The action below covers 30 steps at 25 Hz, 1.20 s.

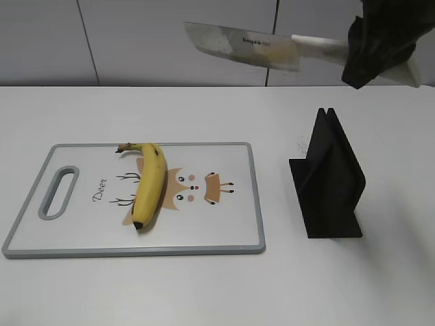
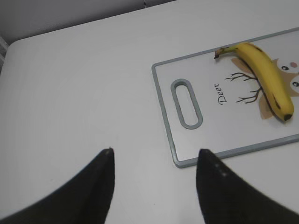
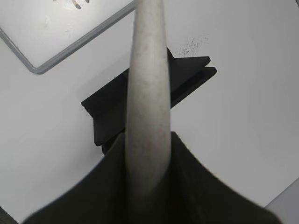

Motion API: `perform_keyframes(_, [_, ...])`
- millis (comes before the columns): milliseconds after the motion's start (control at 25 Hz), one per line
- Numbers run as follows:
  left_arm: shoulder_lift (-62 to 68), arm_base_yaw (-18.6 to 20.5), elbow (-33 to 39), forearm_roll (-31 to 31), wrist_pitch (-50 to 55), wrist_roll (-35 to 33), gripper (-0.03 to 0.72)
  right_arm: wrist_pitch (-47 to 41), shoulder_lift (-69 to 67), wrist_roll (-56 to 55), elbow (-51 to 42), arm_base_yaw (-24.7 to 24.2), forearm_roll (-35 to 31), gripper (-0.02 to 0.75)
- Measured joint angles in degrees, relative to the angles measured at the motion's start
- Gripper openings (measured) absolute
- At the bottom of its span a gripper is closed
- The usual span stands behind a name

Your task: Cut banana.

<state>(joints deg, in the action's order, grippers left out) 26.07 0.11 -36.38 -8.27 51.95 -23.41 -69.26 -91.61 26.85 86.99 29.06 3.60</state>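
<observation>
While the banana point(image 1: 150, 183) lies on the cutting board point(image 1: 224, 238), uncut and whole, its brown stem points toward the board's far edge and its dark tip toward the near edge. It rests over the deer drawing point(image 1: 194, 189) printed on the board, covering the left part of it, with the word "Deer" just beside it on the handle side. The board sits toward the left half of the counter point(image 1: 217, 292), its grey rim and slotted handle point(image 1: 58, 192) facing the left edge.

Up above, well clear of the fruit, the right claw point(image 1: 380, 44) is clamped on the pale handle of a knife point(image 1: 245, 46), and the broad blade sticks out to the left, level in the air over the far side of the counter. From the right wrist camera the handle runs straight out between the dark fingers point(image 3: 210, 186), gripped tight. Below it stands the black knife stand point(image 1: 329, 180), upright on the counter to the right of the board.

Over on the left, the left claw point(image 2: 154, 158) hangs wide open with nothing in it, above bare counter just off the board's handle end.
</observation>
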Motion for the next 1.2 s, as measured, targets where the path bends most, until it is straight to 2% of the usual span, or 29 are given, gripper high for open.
perform_keyframes(160, [4.3, 0.0, -1.4, -3.0, -0.2, -3.5, 0.562, 0.2, -1.8, 6.4, 0.8, 0.0, -1.3, 0.174])
perform_keyframes(320, [8.3, 0.0, -3.5, -6.9, 0.4, -7.9, 0.609, 0.2, -3.0, 15.1, 1.0, 0.0, -5.7, 0.174])
perform_keyframes(640, [19.1, 0.0, -10.9, -11.2, 6.9, -23.4, 0.608, 1.6, -5.5, 22.3, 1.0, 0.0, -9.6, 0.174])
perform_keyframes(1040, [32.6, 0.0, -22.2, -17.3, 11.6, -36.6, 0.589, 10.0, -8.6, 37.0, 1.0, 0.0, -27.3, 0.174])
perform_keyframes(1200, [38.3, 0.0, -26.0, -19.7, 12.9, -43.7, 0.589, 10.3, -10.6, 44.3, 1.0, 0.0, -33.1, 0.174])
